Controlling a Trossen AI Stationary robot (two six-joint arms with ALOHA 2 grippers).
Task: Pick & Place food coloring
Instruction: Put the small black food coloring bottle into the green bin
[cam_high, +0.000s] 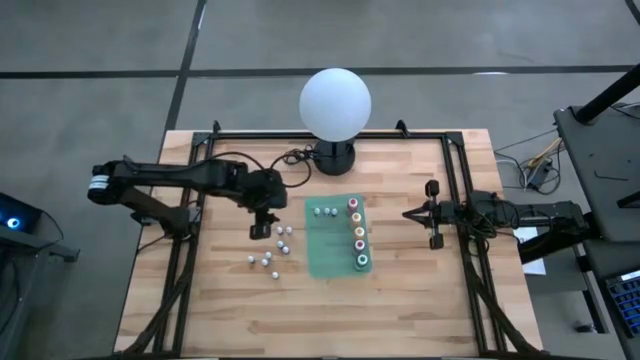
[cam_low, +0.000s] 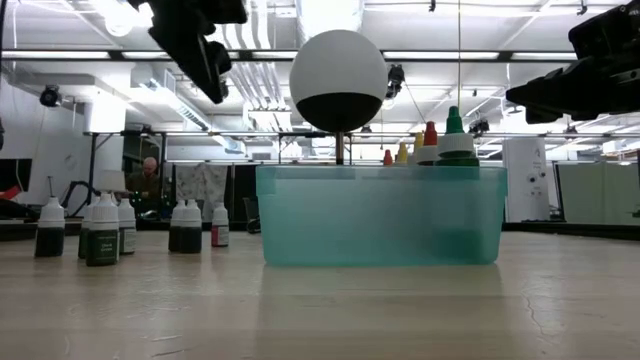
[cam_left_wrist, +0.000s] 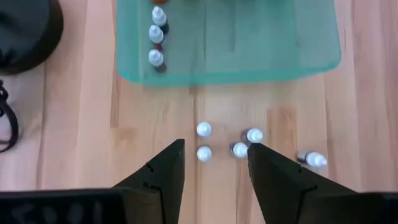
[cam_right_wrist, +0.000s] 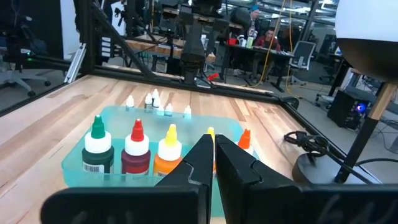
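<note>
Several small white-capped food coloring bottles (cam_high: 277, 245) stand loose on the wooden table, left of a translucent green tray (cam_high: 325, 262). Inside the tray, tall bottles with coloured tops (cam_high: 357, 232) stand in a row along its right side, and three small white ones (cam_high: 324, 211) stand near its far edge. My left gripper (cam_high: 262, 226) hangs open above the loose bottles, tipped downward and touching none; in the left wrist view (cam_left_wrist: 214, 158) a few bottles show between its fingers. My right gripper (cam_high: 424, 213) waits shut and level at the table's right side.
A big white globe lamp (cam_high: 335, 100) on a dark base (cam_high: 333, 155) stands at the table's far middle, with a cable (cam_high: 295, 157) beside it. Black frame rails (cam_high: 455, 170) run along the table's sides. Bare wood lies toward the near edge.
</note>
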